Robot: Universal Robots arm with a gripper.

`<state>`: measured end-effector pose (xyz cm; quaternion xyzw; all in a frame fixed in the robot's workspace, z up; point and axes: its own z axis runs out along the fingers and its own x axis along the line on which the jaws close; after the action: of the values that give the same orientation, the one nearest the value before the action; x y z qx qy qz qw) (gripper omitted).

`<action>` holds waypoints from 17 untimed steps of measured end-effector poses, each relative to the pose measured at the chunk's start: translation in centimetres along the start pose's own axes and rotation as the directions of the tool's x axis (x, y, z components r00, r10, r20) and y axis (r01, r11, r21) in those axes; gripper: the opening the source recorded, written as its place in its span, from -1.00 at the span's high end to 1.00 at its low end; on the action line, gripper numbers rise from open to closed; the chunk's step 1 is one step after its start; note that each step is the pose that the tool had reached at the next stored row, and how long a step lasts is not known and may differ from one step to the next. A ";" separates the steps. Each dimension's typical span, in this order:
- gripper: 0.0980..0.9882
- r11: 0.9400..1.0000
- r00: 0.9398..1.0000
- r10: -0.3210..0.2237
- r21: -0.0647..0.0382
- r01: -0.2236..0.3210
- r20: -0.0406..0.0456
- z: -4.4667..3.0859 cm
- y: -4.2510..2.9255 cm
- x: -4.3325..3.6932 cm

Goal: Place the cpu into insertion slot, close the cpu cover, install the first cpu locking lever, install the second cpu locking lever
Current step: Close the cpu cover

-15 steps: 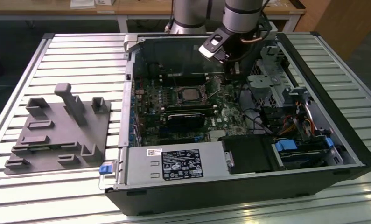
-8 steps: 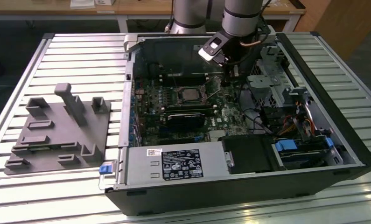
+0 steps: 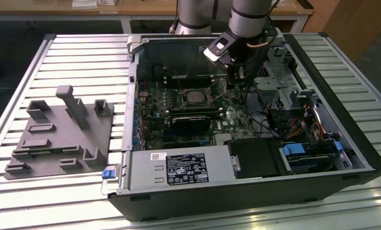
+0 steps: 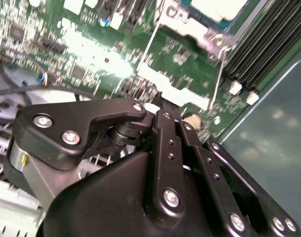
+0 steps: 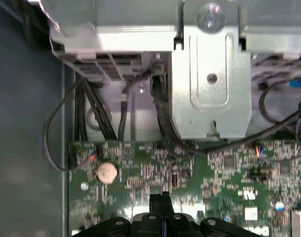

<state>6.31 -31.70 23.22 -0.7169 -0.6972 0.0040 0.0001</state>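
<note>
In the exterior view the insertion slot (image 3: 193, 97) lies on the green board in the middle of the open computer case. The cpu (image 3: 194, 96) rests in it with the silvery cpu cover (image 3: 180, 92) framing it. My gripper (image 3: 239, 74) hangs to the exterior view's right of the slot, near the case's back wall, with its black fingers shut and nothing between them. In the second wrist view the gripper (image 4: 160, 106) sits above the board, short of the cpu cover (image 4: 190, 27). Two thin wire levers (image 4: 215, 74) run beside the cover. The pale cpu (image 4: 219, 6) shows at the picture's edge.
A grey power supply box (image 3: 177, 170) fills the case's front. Metal drive cages (image 3: 276, 88) and cables (image 3: 305, 124) crowd the exterior view's right. A grey fixture (image 3: 56, 139) stands on the slatted table at the left. A coin battery (image 5: 107, 172) and metal bracket (image 5: 209, 74) lie near the gripper (image 5: 163, 200).
</note>
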 end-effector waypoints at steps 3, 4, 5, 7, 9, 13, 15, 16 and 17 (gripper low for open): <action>0.98 1.000 1.000 0.000 0.009 0.000 0.001 -0.01 0.01 0.00; 0.98 1.000 1.000 0.000 0.009 0.000 0.001 -0.01 0.01 0.00; 0.98 1.000 1.000 0.000 0.009 0.000 0.001 -0.01 0.02 0.00; 0.98 1.000 1.000 0.000 0.009 0.000 0.001 -0.01 0.01 0.00; 0.98 1.000 1.000 0.000 0.009 0.000 0.001 -0.01 -0.07 -0.01; 0.98 1.000 1.000 0.000 0.006 0.000 0.000 0.00 -1.34 -0.04; 0.98 1.000 1.000 0.000 -0.002 0.000 0.000 0.01 -2.45 -0.07; 0.98 1.000 1.000 0.000 -0.005 0.000 0.000 0.01 -2.83 -0.08; 0.98 1.000 1.000 0.000 -0.007 0.000 0.000 0.01 -3.23 -0.09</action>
<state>3.08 -31.71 23.22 -0.7169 -0.6972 0.0014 -0.0025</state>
